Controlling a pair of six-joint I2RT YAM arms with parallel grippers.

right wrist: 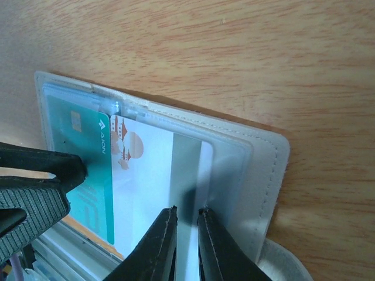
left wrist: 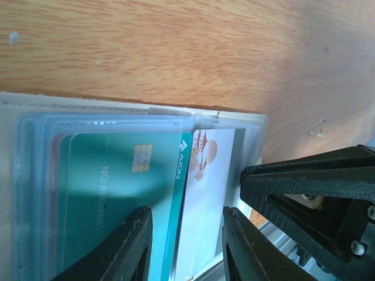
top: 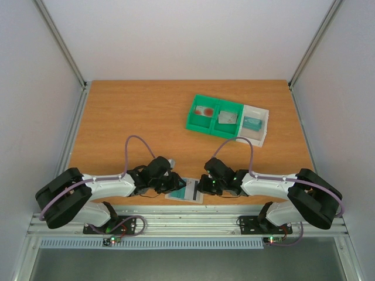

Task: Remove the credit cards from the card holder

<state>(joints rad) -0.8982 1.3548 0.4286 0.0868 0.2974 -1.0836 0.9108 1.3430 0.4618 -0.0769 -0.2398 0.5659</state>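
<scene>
The card holder (top: 188, 196) lies open at the table's near edge between my two grippers, a pale translucent sleeve (left wrist: 35, 114) with a stitched border (right wrist: 266, 170). A teal card (left wrist: 111, 187) (right wrist: 94, 199) and a white card with red marks (left wrist: 208, 170) (right wrist: 146, 175) lie side by side in it. My left gripper (top: 176, 186) (left wrist: 187, 234) is open, its jaws standing either side of the teal card's edge. My right gripper (top: 202, 186) (right wrist: 187, 225) is nearly shut, tips over a grey strip on the white card.
A green two-compartment bin (top: 202, 129) at the back right holds a red-marked card (top: 205, 110) and a greyish card (top: 227, 117). A white tray (top: 265, 117) beside it holds a teal card (top: 252, 123). The metal rail (top: 187, 225) runs just below the holder.
</scene>
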